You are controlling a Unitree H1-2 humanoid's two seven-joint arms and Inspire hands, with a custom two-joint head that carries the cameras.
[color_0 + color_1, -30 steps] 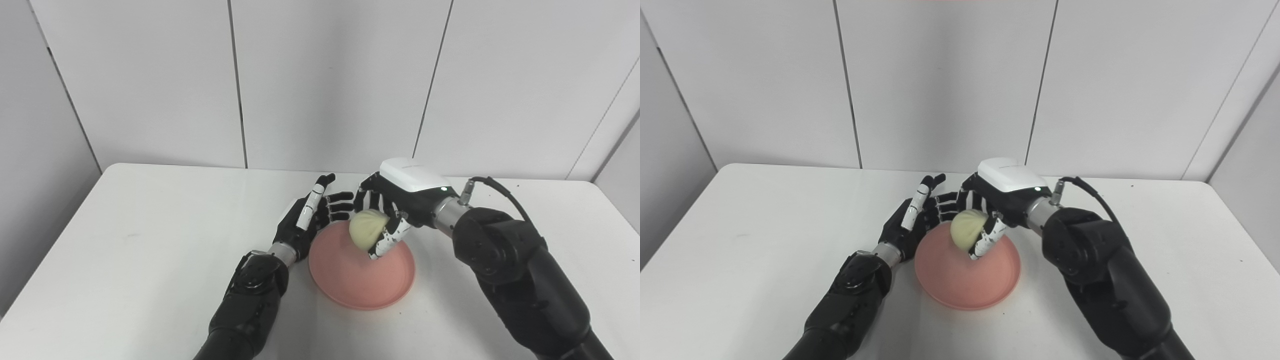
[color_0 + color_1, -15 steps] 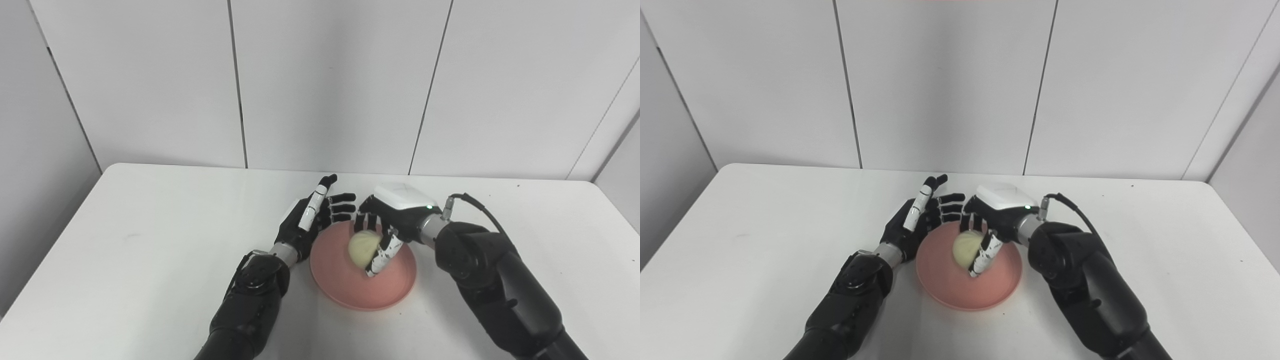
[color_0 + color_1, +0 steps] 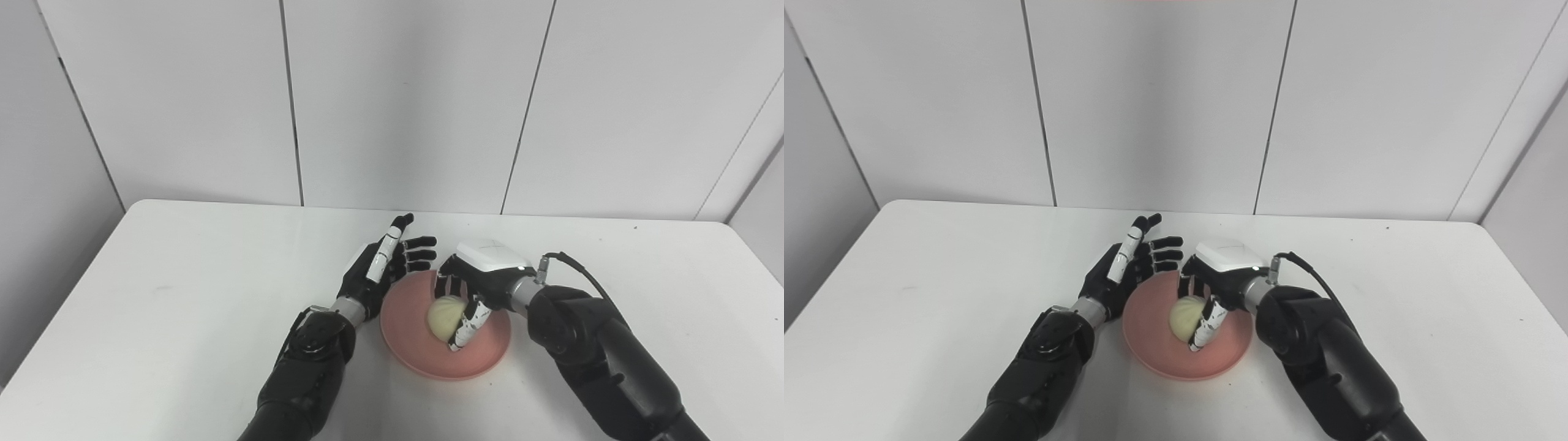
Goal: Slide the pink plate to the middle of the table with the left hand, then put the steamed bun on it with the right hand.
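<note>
My right hand (image 3: 468, 294) grips the steamed bun (image 3: 443, 315) low over the pink plate (image 3: 484, 352), mid-surface; release goes straight down, while my left hand (image 3: 383, 269) waits spread at nine o'clock

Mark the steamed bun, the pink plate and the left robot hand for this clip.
steamed bun (image 3: 441, 315), left eye view, its bare left side.
pink plate (image 3: 422, 361), left eye view, bare near rim.
left robot hand (image 3: 1124, 272), right eye view, back of the hand.

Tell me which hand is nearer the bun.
Right. The right hand grips the bun over the plate; the left hand is open beside the plate's left rim.
</note>
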